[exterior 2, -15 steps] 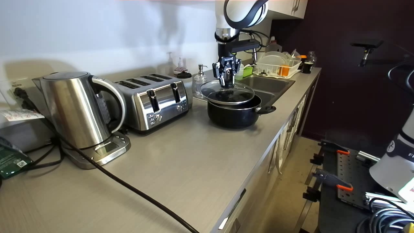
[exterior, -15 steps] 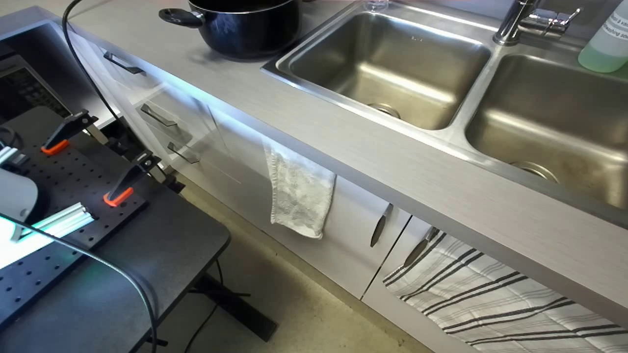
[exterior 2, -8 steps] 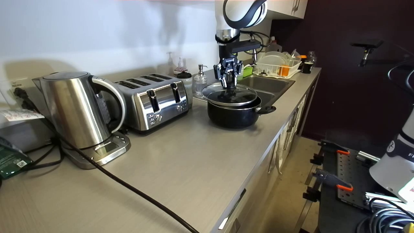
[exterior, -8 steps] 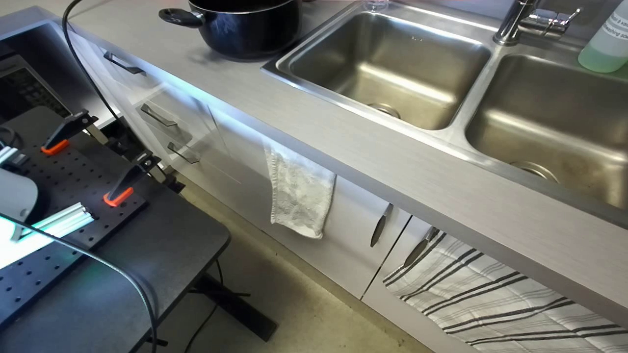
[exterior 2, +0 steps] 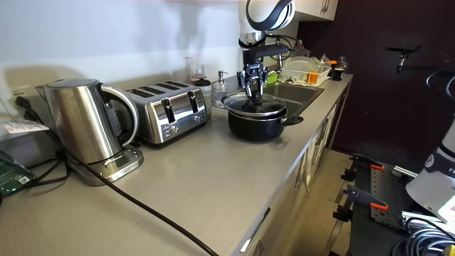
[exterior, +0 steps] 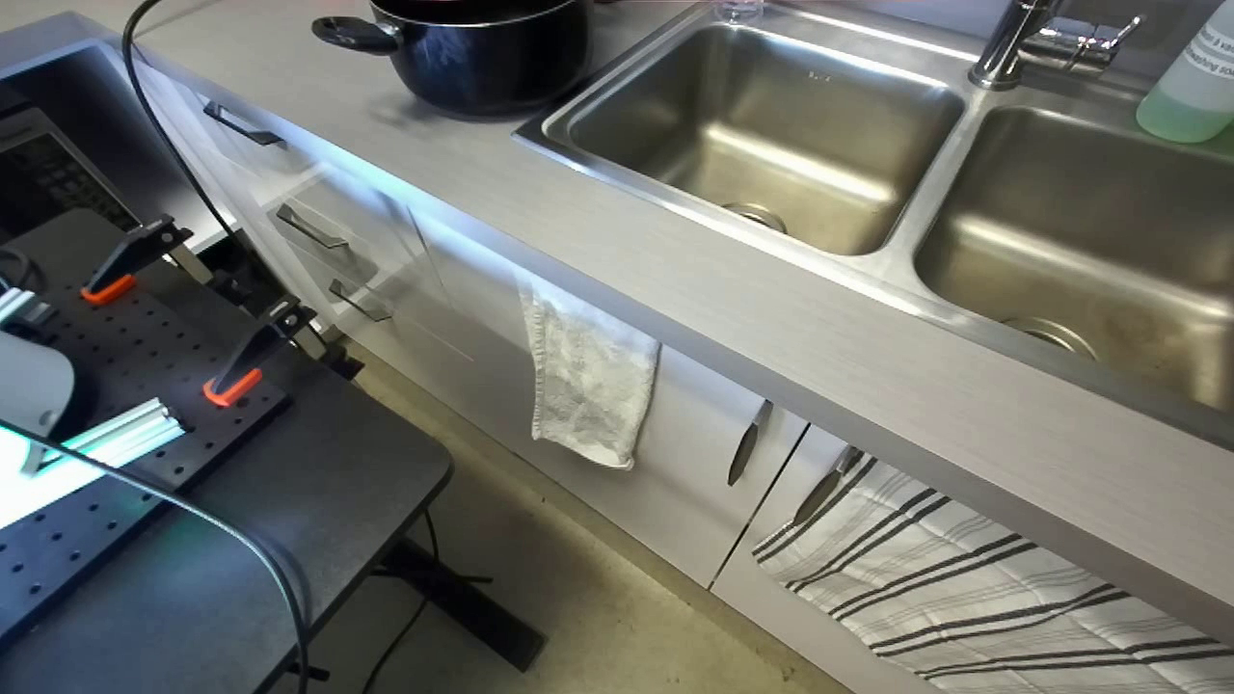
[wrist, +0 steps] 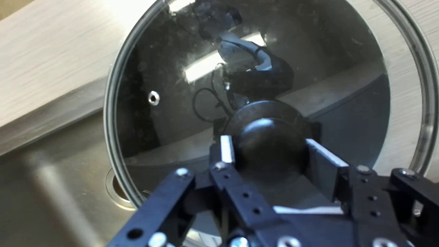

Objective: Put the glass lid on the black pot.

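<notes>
Easing lower and toward 4 o'clock in an exterior view since a second ago, the glass lid (exterior 2: 266,107) is closing on the black pot (exterior 2: 257,128), which is holding its spot on the counter (exterior 2: 199,177). From my remote station I am keeping the gripper (wrist: 269,149) clasped around the lid's black knob (wrist: 269,135), its pads (wrist: 227,148) flanking it at 9 and 3 o'clock in the wrist view; likely I am choosing the knob because it is marking the lid's centre, letting the glass hang close to level. Lid and pot are nearly lining up, though the glass is sitting slightly toward the pot's 9 o'clock, leaving me unable to tell whether the rims are touching. Pointing to 3 o'clock, the side handle (exterior 2: 293,121) is reaching toward the counter's edge, presumably keeping out of the lid's way. At 9 o'clock a toaster (exterior 2: 182,111) is standing near; at 2 o'clock a sink (exterior 2: 293,91) is lying just beyond. By my judgement, the next move is calling for a nudge toward 3 o'clock, then release.
</notes>
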Motion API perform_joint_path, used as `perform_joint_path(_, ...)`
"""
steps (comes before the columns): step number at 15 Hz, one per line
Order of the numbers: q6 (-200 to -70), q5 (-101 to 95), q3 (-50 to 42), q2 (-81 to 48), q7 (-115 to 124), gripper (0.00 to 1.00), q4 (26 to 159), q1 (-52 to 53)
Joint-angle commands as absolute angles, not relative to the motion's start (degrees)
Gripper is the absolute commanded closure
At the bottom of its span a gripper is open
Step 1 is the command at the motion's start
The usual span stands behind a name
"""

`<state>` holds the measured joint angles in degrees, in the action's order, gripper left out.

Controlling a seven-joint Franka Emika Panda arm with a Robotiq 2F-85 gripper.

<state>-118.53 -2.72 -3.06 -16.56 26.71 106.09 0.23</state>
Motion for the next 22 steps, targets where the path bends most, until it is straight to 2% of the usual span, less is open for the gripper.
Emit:
perform_joint_path(1,-116.7,-0.8,-3.7,-15.8,26.0,0.74,105.3,-0.2)
perform_joint_path(22,-116.4,-0.4,-4.1,-18.4,26.3,0.74,104.7,-0.5)
